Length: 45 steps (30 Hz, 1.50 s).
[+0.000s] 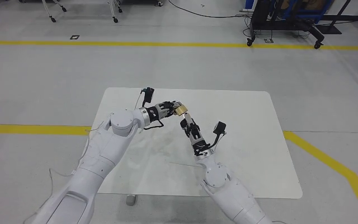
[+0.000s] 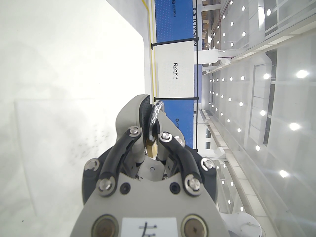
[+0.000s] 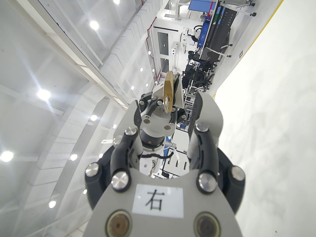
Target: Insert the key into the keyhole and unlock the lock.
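The left tool (image 2: 154, 115) is clenched on the lock (image 2: 151, 149) and holds it in the air above the table (image 1: 251, 168), nearer the far edge. The right tool (image 1: 187, 120) is spread wide and grasps nothing, its tips just beside the lock. The left wrist view shows the shackle between the fingers. The right wrist view shows a small silver piece (image 3: 167, 104) at the lock's near end, perhaps the key. Both arms bend inward over the table.
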Tool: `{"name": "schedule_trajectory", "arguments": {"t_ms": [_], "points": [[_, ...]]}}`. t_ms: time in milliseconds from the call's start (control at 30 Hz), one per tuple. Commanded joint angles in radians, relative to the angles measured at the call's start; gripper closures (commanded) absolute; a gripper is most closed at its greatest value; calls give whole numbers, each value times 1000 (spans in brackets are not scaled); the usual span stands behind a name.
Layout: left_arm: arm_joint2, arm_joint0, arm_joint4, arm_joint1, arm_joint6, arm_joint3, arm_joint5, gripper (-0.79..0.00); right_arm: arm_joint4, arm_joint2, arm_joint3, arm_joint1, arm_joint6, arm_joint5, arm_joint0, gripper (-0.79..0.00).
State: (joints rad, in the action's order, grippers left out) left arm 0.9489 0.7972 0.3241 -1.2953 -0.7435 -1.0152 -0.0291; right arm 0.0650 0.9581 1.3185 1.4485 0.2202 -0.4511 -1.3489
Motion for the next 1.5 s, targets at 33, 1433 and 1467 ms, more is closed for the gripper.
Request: {"name": "schedule_trajectory", "arguments": {"t_ms": [33,1433,1467], "points": [[2,0,-4,-1,1,0,1,0,5,11,9,0,-16,7,-8,-129],[29,14,-44,-10,-42,-11,-53,0,322,109,66,12,-293,105,-37,-92],[29,14,-46,-10,-44,-12,-54,0,327,110,67,13,-295,107,-37,-77]]}}
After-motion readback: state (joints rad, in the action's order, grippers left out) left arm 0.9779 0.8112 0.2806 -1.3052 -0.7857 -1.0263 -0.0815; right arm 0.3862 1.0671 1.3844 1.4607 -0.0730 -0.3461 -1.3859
